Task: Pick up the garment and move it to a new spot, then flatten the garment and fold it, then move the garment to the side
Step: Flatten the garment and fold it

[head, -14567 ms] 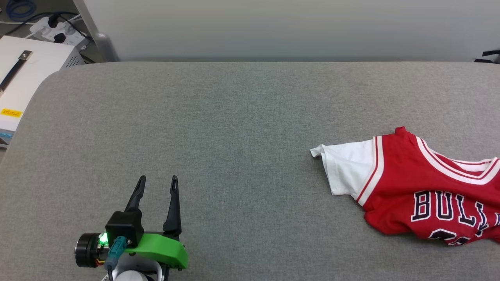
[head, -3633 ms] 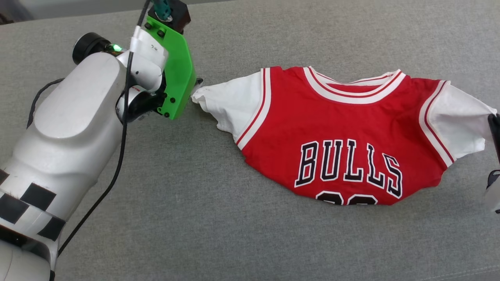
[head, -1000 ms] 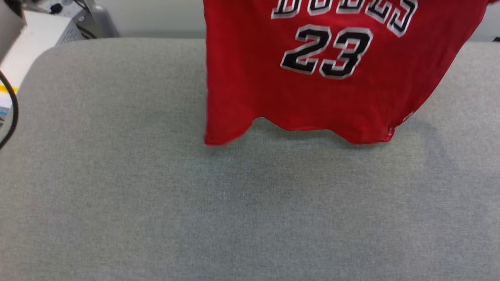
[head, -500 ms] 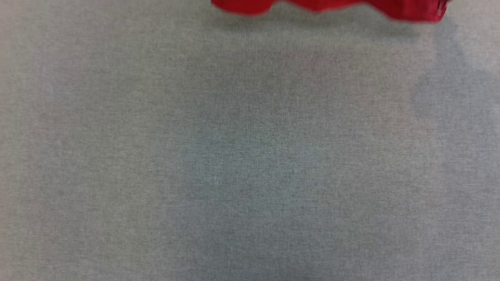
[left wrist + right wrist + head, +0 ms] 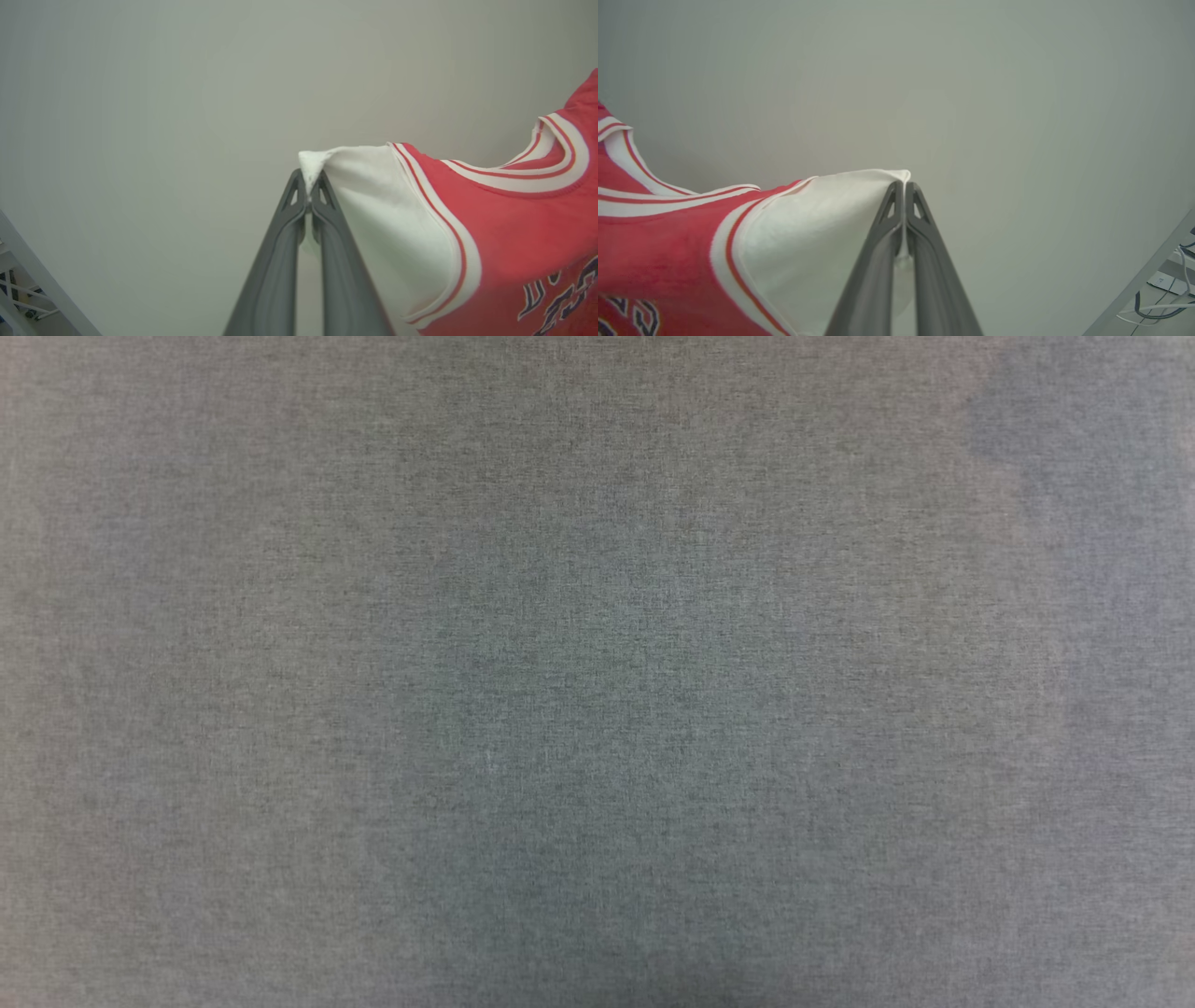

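Shirt (image 5: 490, 219) has left the table (image 5: 597, 672) — my left gripper (image 5: 309, 189) and right gripper (image 5: 903, 189) clamp only sleeve tips between closed jaws; swinging could free them

A lab or test room is suggested rather than a home. A bare pale wall (image 5: 187, 93) and a work surface (image 5: 597, 672) covered in plain grey woven cloth are shown. Slanting grey metal frame bars (image 5: 42, 289) and loose cables (image 5: 1148, 313) are seen low at the edges of the wrist views.
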Available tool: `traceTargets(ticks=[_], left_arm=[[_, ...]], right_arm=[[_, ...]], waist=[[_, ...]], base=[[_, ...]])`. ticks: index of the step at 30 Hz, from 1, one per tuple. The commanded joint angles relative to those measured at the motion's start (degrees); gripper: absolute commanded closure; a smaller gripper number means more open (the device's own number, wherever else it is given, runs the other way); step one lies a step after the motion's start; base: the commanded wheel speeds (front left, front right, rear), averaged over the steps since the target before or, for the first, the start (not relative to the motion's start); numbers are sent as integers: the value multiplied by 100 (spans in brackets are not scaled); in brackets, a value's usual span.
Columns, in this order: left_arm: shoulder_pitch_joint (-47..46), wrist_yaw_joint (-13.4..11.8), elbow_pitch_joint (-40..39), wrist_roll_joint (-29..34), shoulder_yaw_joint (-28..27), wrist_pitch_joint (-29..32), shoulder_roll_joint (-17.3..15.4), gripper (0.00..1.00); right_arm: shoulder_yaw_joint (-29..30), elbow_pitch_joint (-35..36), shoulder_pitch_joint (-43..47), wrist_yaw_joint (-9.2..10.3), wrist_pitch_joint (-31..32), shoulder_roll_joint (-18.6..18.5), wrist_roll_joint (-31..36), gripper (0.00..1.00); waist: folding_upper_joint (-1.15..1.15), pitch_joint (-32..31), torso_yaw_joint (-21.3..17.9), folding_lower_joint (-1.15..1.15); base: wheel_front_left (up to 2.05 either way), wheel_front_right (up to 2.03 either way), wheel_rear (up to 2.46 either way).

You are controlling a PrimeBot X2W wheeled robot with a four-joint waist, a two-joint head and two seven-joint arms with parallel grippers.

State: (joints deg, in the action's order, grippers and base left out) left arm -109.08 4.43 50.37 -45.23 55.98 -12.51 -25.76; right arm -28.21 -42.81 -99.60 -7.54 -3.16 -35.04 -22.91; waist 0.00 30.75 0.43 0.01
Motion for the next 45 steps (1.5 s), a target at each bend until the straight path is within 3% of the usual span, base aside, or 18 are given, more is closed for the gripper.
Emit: traceTargets(ticks=[1,6,11,27,38,45], left_arm=[[259,47,17,-37,8,-80,-71,100],[1147,133,-276,-158,11,-208,-234,100],[2395,23,-746,-395,-129,-243,-406,100],[7083,-964,-2731,-724,-837,-248,-1151,100],[9135,-1428,-3223,-1009,-889,-249,-1398,100],[10008,-1662,-3372,-1095,-902,-249,-1423,100]], right_arm=[[-94,-37,224,5,-133,-5,-101,100],[-497,15,1039,5,-441,-112,-456,100],[-792,243,2148,5,-659,-288,-869,100],[-1196,937,6012,5,-947,-231,-1583,100],[-608,1011,8032,5,-931,-174,-1806,100],[79,1145,9241,5,-905,-58,-1768,100]], waist=[[0,-45,-13,-1],[0,-262,3,-1],[0,-572,41,-1],[0,-1908,-119,-1],[0,-2713,-91,-1],[0,-2947,-17,-1]], base=[[0,0,0],[0,0,0],[0,0,0],[0,0,0],[0,0,0],[0,0,0]])
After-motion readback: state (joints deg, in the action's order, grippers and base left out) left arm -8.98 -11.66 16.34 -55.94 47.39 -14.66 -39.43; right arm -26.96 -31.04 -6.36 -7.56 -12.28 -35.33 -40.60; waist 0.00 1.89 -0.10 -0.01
